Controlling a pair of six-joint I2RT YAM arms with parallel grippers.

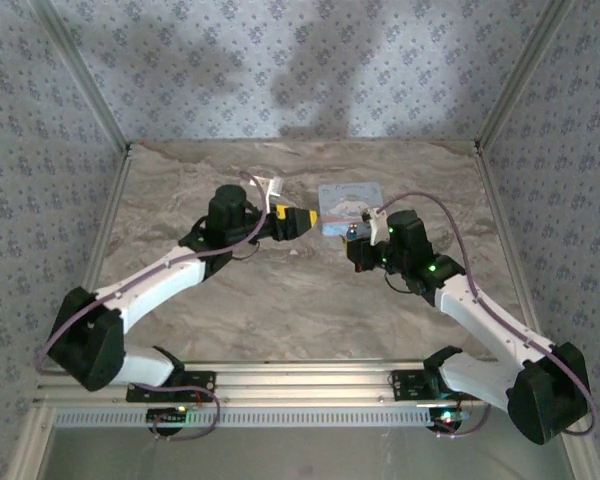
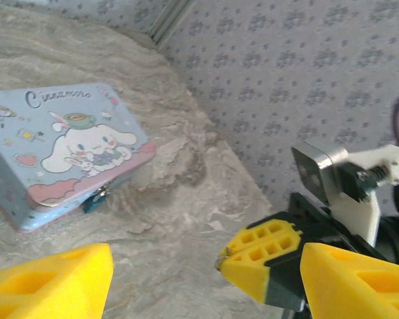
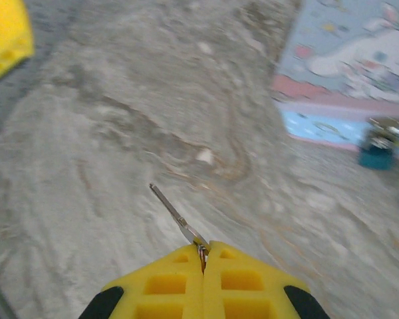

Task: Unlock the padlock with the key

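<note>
The right gripper [image 3: 203, 248] pinches the thin silvery key [image 3: 175, 211], the left gripper [image 2: 203, 286] gapes empty; next, I reckon, key meets the small teal padlock [image 3: 376, 154].

I'm holding both arms stretched forward and angled inward, the left arm [image 1: 160, 275] and right arm [image 1: 485, 315] pointing their wrists at each other, tips near but apart. My left gripper [image 2: 206, 282] is sitting with its yellow fingers spread wide. My right gripper [image 3: 204, 251] is pinching the key [image 3: 176, 214] between pressed-together fingertips.
</note>
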